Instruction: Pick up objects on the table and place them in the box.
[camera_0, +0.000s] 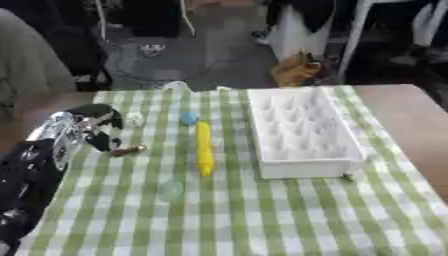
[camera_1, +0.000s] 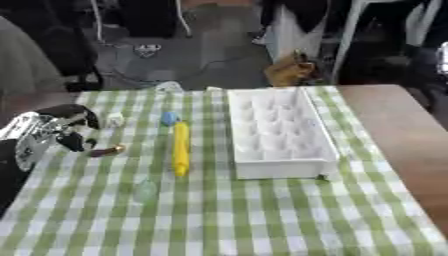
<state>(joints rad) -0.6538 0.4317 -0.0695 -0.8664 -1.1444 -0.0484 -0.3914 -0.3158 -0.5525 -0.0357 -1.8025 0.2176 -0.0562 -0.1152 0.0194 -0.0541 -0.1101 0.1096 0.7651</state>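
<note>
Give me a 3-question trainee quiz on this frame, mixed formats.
1. True or false: the long yellow object lies inside the white box.
2. The left hand is nearest to: A) the small dark reddish object B) the white box C) the small blue object.
3. Fill in: the tablecloth is checked green and ____.

Key: 1 false, it lies on the cloth left of the box; 2 A; 3 white.

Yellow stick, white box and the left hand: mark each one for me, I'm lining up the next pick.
yellow stick (camera_0: 204, 148): left eye view, middle of its length.
white box (camera_0: 308, 168): left eye view, near outer wall.
left hand (camera_0: 98, 125): left eye view, black back of the hand, above the small dark object.
</note>
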